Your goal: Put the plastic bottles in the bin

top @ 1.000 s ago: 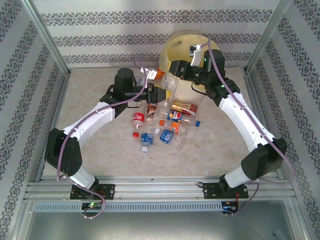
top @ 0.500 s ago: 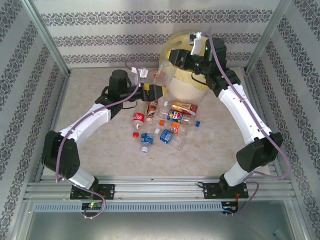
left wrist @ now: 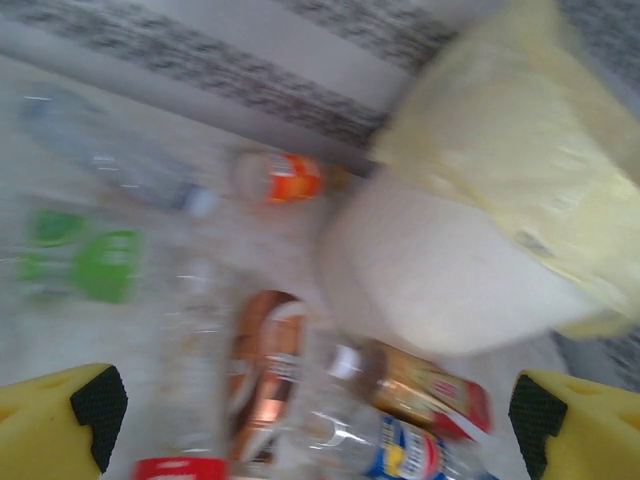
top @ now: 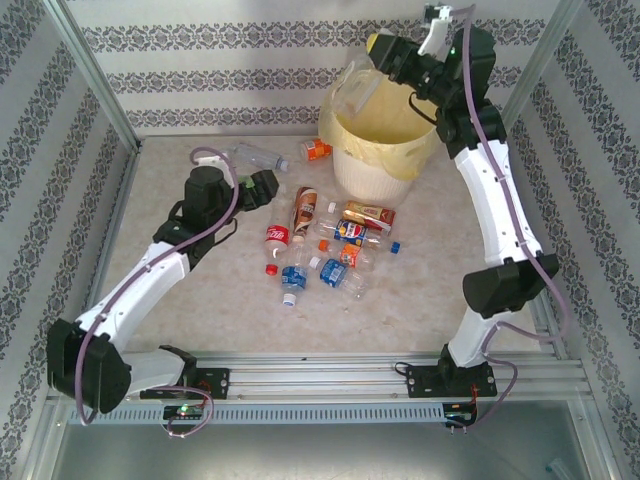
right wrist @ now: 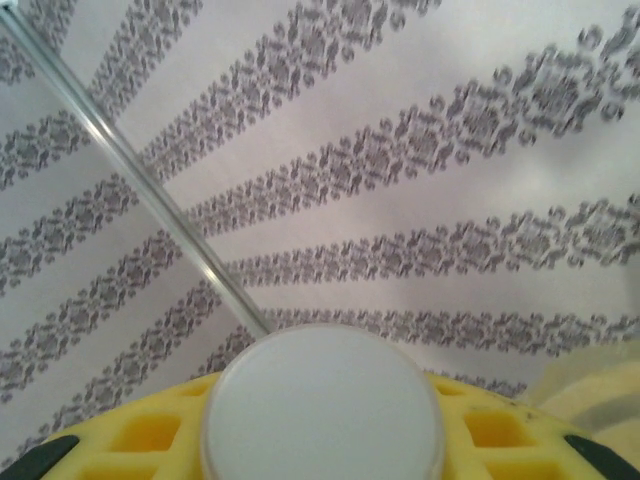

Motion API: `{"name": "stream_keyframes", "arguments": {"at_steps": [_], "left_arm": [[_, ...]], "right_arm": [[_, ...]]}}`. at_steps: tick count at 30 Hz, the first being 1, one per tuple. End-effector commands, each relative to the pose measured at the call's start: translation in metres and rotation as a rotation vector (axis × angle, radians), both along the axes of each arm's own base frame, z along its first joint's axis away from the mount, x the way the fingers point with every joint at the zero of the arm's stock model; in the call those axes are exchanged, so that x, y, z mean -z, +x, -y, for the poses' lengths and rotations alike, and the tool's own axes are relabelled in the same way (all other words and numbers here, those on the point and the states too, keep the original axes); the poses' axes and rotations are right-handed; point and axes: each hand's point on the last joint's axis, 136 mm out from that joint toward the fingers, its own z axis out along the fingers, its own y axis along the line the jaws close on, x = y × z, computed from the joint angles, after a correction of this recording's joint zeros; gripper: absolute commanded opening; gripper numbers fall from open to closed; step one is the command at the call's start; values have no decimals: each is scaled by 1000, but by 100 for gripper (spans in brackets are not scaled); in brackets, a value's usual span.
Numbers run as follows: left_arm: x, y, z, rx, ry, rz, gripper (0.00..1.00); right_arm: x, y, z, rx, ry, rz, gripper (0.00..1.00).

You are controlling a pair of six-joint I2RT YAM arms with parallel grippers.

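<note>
Left wrist view: bottles (left wrist: 265, 375) and bin (left wrist: 450, 270) motion-blurred, labels unreadable; right wrist view: white cap (right wrist: 322, 400) cut by lower edge.

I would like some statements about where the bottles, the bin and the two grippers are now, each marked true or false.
1. The right gripper holds a clear bottle up by the rim of the bin. True.
2. The left gripper is shut on a bottle. False: its jaws stand open with nothing between them.
3. Several bottles lie on the table in front of the bin. True.
4. The bin lies on its side. False: it stands upright, its bag-lined mouth facing up.
5. The orange-labelled bottle is inside the bin. False: it lies on the table, left of the bin.
</note>
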Motion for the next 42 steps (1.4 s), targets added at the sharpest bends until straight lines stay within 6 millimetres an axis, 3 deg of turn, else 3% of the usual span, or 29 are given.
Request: {"name": "stream_keyframes", "arguments": {"at_steps": [1, 4, 8, 14, 18, 26, 29, 35, 38, 42], "left_arm": [[30, -19, -63, -281, 118, -148, 100], [44, -31, -86, -365, 136, -203, 99], [57, -44, -111, -431, 168, -271, 99], [65, -55, -143, -492, 236, -342, 99], [70, -50, -139, -355, 240, -366, 100], [95, -52, -151, -311, 331, -469, 99], [103, -50, -169, -360, 385, -514, 99], [120, -33, -191, -358, 304, -536, 99], [129, -21, -196, -340, 259, -541, 99], [143, -7, -193, -285, 188, -562, 99]], "right_arm": [[-1, 20, 13, 38, 4, -17, 2], [13, 41, 28, 120, -26, -40, 4], [45, 63, 47, 242, -139, -88, 5], [102, 78, 54, 278, -264, -216, 7], [136, 80, 57, 285, -332, -305, 10], [198, 95, 63, 348, -451, -431, 14], [209, 101, 61, 356, -464, -450, 16], [219, 113, 49, 329, -447, -453, 22], [222, 119, 58, 411, -455, -455, 38], [207, 122, 55, 424, -428, -410, 52]]}}
